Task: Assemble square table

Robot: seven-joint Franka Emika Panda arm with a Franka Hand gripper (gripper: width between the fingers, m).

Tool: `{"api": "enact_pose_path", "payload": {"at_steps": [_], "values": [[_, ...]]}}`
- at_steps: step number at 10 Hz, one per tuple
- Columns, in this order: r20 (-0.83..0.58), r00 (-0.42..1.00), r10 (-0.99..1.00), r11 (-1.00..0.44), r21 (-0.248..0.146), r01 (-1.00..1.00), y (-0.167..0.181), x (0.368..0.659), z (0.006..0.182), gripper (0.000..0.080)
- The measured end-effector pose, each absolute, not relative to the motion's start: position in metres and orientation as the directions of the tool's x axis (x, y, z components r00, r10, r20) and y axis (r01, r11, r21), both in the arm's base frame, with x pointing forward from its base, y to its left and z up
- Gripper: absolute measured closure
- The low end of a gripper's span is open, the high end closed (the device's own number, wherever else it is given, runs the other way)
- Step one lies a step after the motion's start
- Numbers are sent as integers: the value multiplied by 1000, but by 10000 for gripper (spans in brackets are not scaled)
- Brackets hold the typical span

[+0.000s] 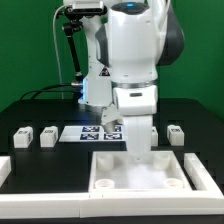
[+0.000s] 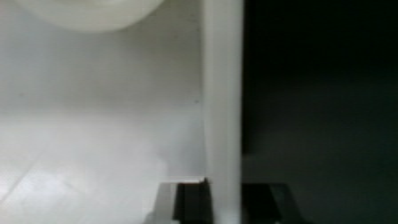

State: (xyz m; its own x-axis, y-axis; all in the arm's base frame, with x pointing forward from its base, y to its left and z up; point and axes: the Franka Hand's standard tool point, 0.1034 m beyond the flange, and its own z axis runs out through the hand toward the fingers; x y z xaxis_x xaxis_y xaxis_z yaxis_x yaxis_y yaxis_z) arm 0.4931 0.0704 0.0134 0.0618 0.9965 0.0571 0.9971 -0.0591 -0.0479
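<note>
The square table [image 1: 160, 178] is a white slab with a raised rim, lying at the front of the black table. My gripper [image 1: 136, 152] reaches down onto its far rim. In the wrist view the slab's flat face [image 2: 107, 120] fills one side, with a round corner socket [image 2: 86, 10] at the frame edge. The raised rim [image 2: 222, 100] runs straight between my dark fingers [image 2: 189, 203]. My gripper [image 2: 224, 205] has one finger on each side of the rim, and both seem to touch it. Small white tagged legs [image 1: 22, 136] [image 1: 47, 135] [image 1: 177, 133] stand on the table.
The marker board [image 1: 90, 133] lies behind the slab, partly hidden by the arm. Long white border rails lie at the exterior view's left [image 1: 5, 166] and right [image 1: 207, 176]. Bare black table [image 2: 320, 110] lies beyond the rim.
</note>
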Motion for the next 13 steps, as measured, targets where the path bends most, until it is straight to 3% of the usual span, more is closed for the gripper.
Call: {"api": "enact_pose_path", "payload": {"at_steps": [2,6,7,8,9,10,11,13], "values": [[51,63,997,-60,-65,996,77,493,14,739],[55,55,997,-52,-55,997,74,493,13,739],[55,56,997,-53,-55,997,73,493,13,555],[55,56,997,-53,-55,997,73,493,13,420],[55,56,997,-53,-55,997,73,493,13,420],[55,56,997,-53,-55,997,73,493,13,241],[55,57,997,-54,-55,997,73,493,13,178],[55,57,997,-54,-55,997,73,493,13,155]]}}
